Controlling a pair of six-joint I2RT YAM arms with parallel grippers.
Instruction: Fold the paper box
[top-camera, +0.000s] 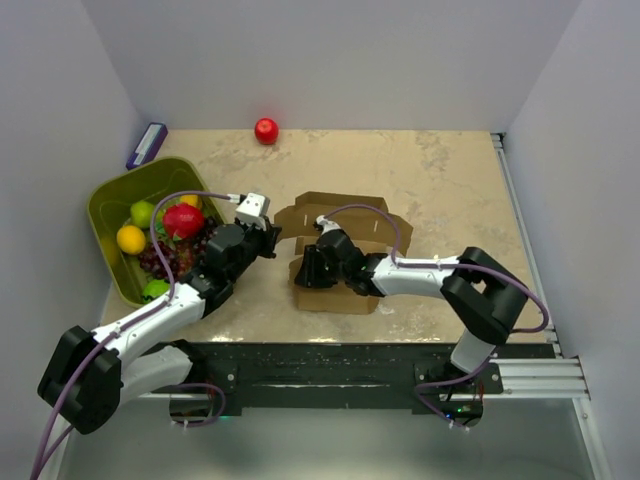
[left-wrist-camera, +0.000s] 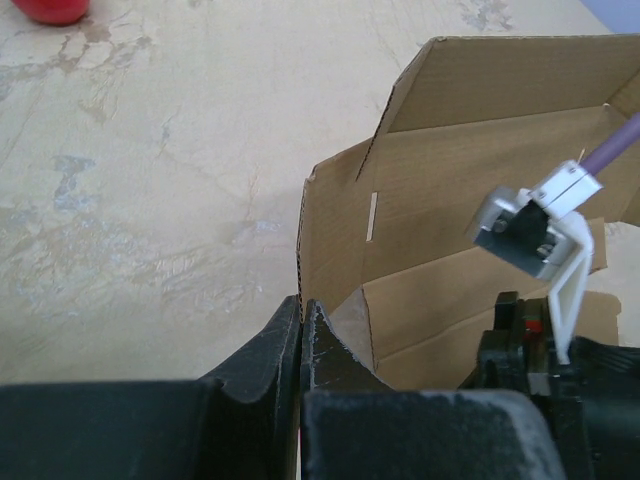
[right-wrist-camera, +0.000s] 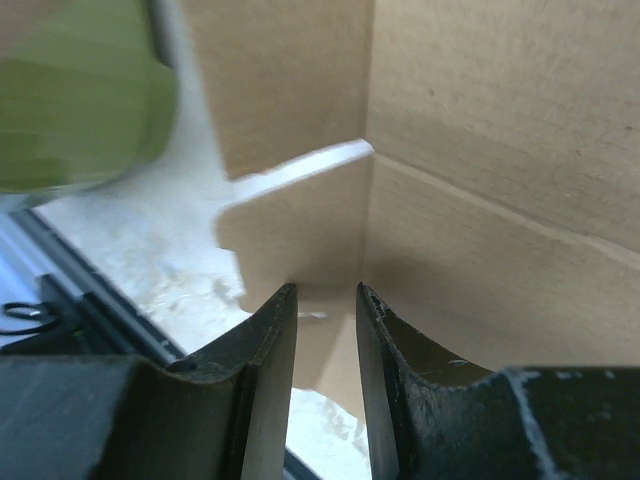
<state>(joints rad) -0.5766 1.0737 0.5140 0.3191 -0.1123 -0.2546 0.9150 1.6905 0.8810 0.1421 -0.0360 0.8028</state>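
The paper box (top-camera: 345, 215) is brown cardboard, partly raised, lying mid-table with its flaps spread. My left gripper (top-camera: 272, 233) is at its left edge. In the left wrist view the left gripper (left-wrist-camera: 302, 303) is shut on the perforated edge of an upright panel of the paper box (left-wrist-camera: 450, 190). My right gripper (top-camera: 303, 268) reaches in over the box's near-left part. In the right wrist view the right gripper (right-wrist-camera: 327, 290) shows a narrow gap between its jaws. Its tips sit at the lower edge of a cardboard wall (right-wrist-camera: 480, 150), beside a crease, with table showing through the gap.
An olive-green bin (top-camera: 108, 196) holding several fruits stands at the left, close behind my left arm, and shows blurred in the right wrist view (right-wrist-camera: 80, 90). A red ball (top-camera: 266, 130) lies by the back wall. A purple-and-white object (top-camera: 146, 145) sits in the back-left corner.
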